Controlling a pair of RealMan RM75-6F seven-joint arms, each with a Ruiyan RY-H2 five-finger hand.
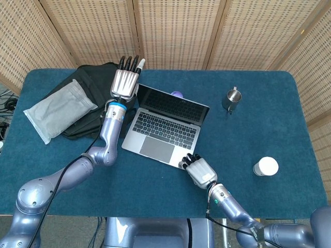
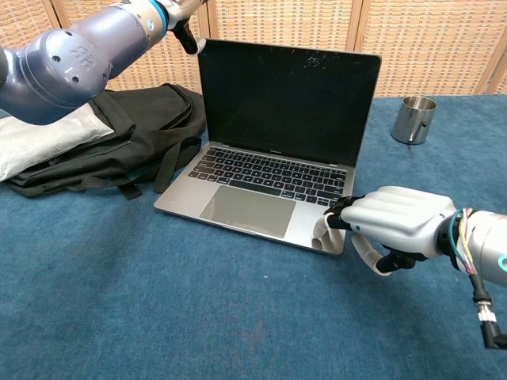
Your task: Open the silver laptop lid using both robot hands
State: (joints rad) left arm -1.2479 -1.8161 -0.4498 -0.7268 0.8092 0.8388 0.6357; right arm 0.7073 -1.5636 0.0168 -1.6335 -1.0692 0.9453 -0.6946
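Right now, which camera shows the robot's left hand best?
The head view: the whole left hand shows from above, fingers extended at the top left corner of the laptop lid. The chest view catches only part of the hand and a dark finger at that corner, the rest cut off.

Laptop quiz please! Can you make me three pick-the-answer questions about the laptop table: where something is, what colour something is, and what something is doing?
1. Where is the metal cup?
A. on the black bag
B. on the table, right of the laptop
C. in a hand

2. What colour is the table cloth?
A. red
B. blue
C. yellow

3. How is the laptop lid?
A. open, screen dark
B. shut flat
C. open, screen lit

Answers: B, the cup stands alone right of the laptop. B, the cloth is blue. A, the lid stands up and the screen is black.
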